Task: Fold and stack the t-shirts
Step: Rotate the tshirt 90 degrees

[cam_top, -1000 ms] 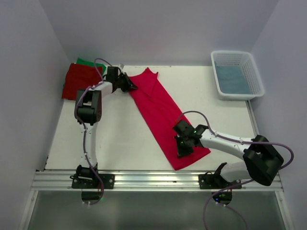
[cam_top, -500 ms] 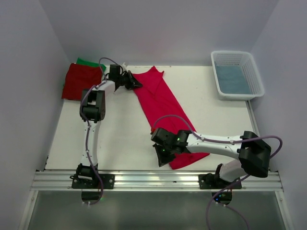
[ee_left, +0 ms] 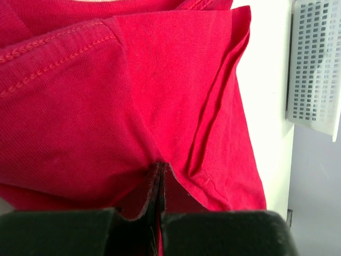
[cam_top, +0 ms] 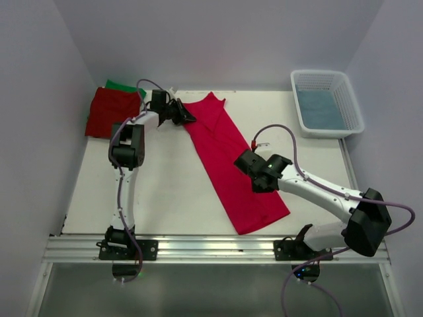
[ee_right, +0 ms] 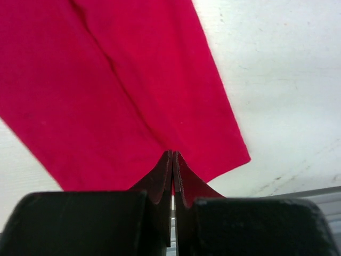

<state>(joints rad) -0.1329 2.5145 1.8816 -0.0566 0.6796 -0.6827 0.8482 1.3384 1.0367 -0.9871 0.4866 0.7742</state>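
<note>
the darker red t-shirt and the green t-shirt lie piled just beyond the left hand, so those two look done. the crimson-pink t-shirt lies as a long narrow strip on the table, running from the left hand, which is clenched on its far corner, to past the right hand, which is clenched above the strip, seemingly on nothing. cross folds and stacking appear still to come. half a second earlier the right hand hung over the strip's near left corner; now it is by the right edge, and the left hand has hardly shifted.
</note>
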